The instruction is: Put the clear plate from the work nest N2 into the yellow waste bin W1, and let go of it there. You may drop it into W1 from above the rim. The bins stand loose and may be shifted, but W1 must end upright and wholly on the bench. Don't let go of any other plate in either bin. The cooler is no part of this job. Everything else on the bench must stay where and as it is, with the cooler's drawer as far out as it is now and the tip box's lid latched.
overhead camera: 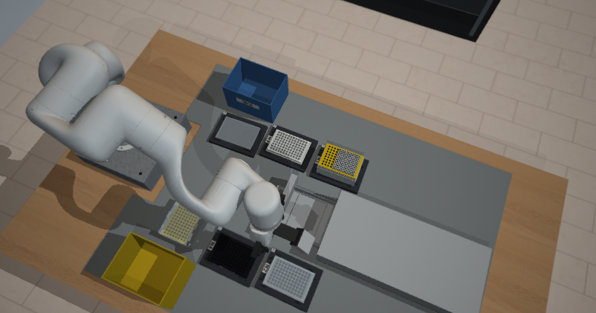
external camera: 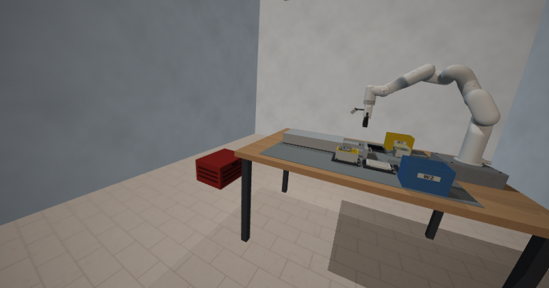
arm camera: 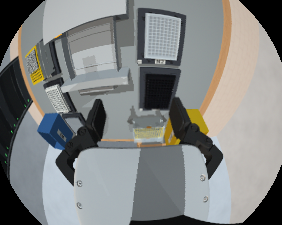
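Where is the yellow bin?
In the top view, the yellow waste bin stands at the bench's lower-left corner, just below the yellowish well plate and left of the black plate.

Yellow bin (overhead camera: 125,259), blue bin (overhead camera: 239,94), red crate (external camera: 217,168).

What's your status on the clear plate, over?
Pincer open, empty, high over bench. Clear well plate seated in black nest, untouched. Black well plate lies between it and yellow waste bin; carry over black plate.
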